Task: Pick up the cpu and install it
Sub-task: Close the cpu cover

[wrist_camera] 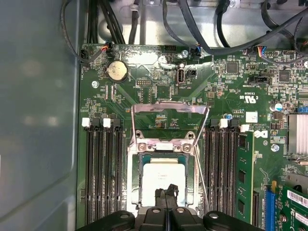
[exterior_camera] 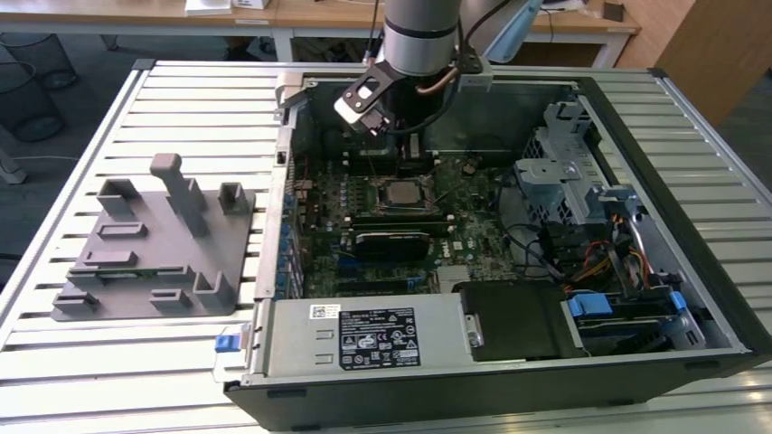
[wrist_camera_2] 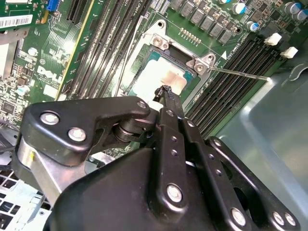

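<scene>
**Cpu**: lies flat in the motherboard socket, silvery top up. The hinged load plate is swung back, which leaves the seat open from above.

**Pincer**: fingertips clenched together with nothing between them, directly over the chip. I cannot tell whether they touch it.

**Computer case**: lies open-side up on the slatted worktop, probably for downward reach.

**Grey fixture**: stands beside the case.

Top of the cpu is uncovered, so straight down is free. Memory slots hug two sides, the swung-open load plate sits just beside, cables crowd the motherboard's edge beyond it.
</scene>
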{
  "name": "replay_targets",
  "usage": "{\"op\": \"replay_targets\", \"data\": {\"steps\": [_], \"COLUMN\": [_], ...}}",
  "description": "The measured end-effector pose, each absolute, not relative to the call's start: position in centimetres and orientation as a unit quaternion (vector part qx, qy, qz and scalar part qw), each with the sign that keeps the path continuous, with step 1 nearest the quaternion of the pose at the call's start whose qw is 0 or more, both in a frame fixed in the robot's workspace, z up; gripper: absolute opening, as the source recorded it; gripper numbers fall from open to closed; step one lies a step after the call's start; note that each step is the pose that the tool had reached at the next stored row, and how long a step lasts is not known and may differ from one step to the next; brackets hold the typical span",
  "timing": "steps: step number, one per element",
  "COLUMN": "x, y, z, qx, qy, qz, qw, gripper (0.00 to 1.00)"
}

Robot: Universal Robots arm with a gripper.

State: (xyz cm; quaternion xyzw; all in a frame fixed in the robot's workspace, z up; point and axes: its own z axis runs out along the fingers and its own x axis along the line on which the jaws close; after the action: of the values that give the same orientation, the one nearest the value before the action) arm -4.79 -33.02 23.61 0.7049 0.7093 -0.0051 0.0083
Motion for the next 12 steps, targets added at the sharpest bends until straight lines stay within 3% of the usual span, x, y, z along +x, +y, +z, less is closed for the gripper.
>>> {"op": "replay_targets", "data": {"steps": [12], "x": [-4.79], "y": [-32.98], "z": [24.27], "qx": [0.705], "qy": [0.709], "qz": [-0.005], "qw": [0.008], "gripper": [0.11]}}
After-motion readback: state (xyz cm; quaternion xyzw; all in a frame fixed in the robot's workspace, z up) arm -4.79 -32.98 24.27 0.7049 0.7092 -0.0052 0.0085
